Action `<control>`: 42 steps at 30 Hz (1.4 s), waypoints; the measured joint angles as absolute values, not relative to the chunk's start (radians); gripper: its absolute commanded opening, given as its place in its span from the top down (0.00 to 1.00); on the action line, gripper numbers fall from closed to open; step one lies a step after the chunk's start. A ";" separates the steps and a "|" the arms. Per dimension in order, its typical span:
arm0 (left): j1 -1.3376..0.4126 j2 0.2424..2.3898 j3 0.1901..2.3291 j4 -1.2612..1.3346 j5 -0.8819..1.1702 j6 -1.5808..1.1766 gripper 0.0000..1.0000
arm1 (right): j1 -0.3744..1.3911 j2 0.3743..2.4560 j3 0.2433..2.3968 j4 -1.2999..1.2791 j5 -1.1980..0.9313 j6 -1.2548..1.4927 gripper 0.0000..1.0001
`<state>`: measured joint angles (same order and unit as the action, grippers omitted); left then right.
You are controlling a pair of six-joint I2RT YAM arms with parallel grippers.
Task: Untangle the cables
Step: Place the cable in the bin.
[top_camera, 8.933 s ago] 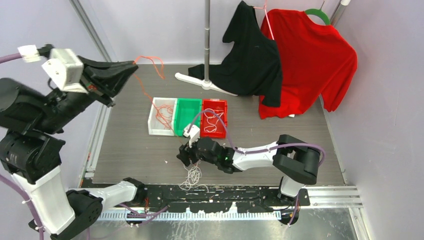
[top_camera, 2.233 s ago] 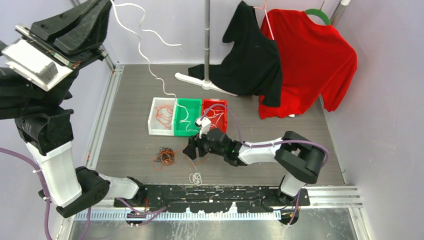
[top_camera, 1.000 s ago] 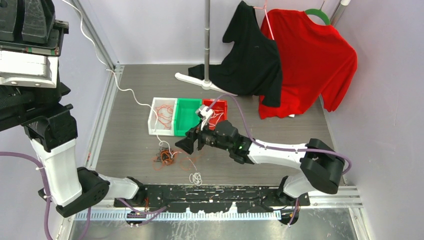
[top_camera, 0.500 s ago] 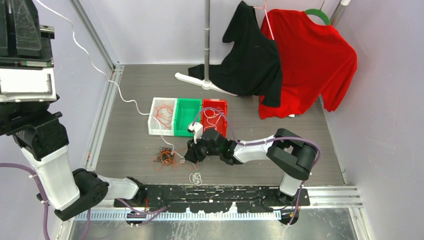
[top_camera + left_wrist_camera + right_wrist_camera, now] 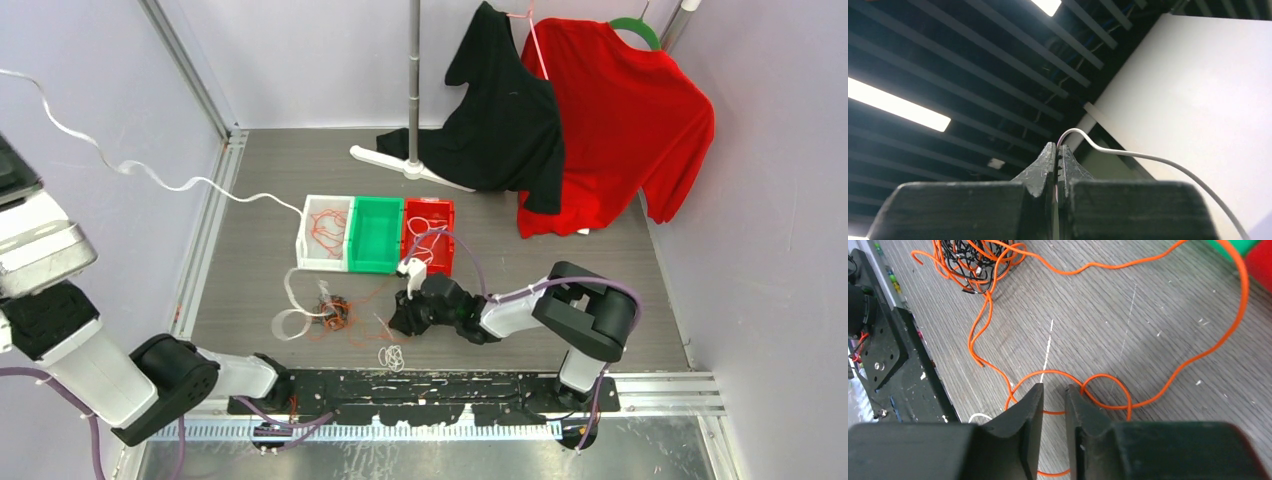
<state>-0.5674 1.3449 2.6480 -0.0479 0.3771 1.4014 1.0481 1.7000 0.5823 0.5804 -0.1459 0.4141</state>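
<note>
A: Why is the left gripper point(image 5: 1057, 153) up so high?

B: It is clamped fully shut on the thin white cable point(image 5: 1148, 157) and raised right out of the overhead view; I judge the height is there to draw that strand clear of the knotted clump of orange and black wires point(image 5: 332, 310); the white line comes in from the upper left, crosses the grey wood-grain table point(image 5: 270, 160), passes the white plastic bin point(image 5: 303, 238) and ends in a loose loop just beside the clump.

A: And the right gripper point(image 5: 1054, 390)?

B: It is low over the table, near the clump; its jaws are narrowed to a slim gap and straddle a loop of the thin orange cable point(image 5: 1208, 354); the gap is wider than the wire, so nothing looks pinched yet; probably it means to hold that strand while the other arm pulls.

A: What differs from before?

B: Half a second back the left gripper fills the overhead view's top corner; now only its arm shows; more white slack lies by the clump; the right jaws, wide a second ago, are most of the way closed, and that gripper sits nearer the arm bases.
</note>
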 measured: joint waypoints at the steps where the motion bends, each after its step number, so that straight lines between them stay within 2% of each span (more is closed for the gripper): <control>1: -0.567 1.349 2.666 -0.046 0.385 1.423 1.00 | 1.048 1.696 0.574 0.588 -0.136 0.416 0.67; 7: -0.567 1.314 2.650 -0.045 0.385 1.464 1.00 | 1.051 1.646 0.522 0.611 -0.075 0.421 0.55; 11: -0.567 1.184 2.424 -0.096 0.334 1.391 1.00 | 1.052 1.555 0.538 0.525 -0.062 0.424 0.39; 17: -0.567 1.079 2.160 -0.254 0.314 1.248 1.00 | 1.052 1.383 0.754 0.413 -0.095 0.429 0.27; 23: -0.567 1.134 2.092 -0.371 0.297 1.127 1.00 | 1.052 1.272 0.944 0.414 -0.185 0.423 0.21; 26: -0.567 1.176 2.097 -0.390 0.294 1.082 1.00 | 1.052 1.266 0.979 0.421 -0.216 0.421 0.26; 28: -0.567 1.205 2.111 -0.404 0.294 1.059 1.00 | 1.052 1.269 0.984 0.416 -0.210 0.414 0.36; 31: -0.567 1.240 2.136 -0.413 0.287 1.019 1.00 | 1.053 1.276 0.985 0.403 -0.166 0.391 0.57; 42: -0.567 1.272 2.165 -0.421 0.290 0.840 1.00 | 0.994 1.343 1.058 0.357 0.055 0.291 0.66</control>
<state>-0.5674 1.2724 2.1647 -0.4206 0.2905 0.8398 0.9943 1.3430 1.0584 0.3573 0.0551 0.2913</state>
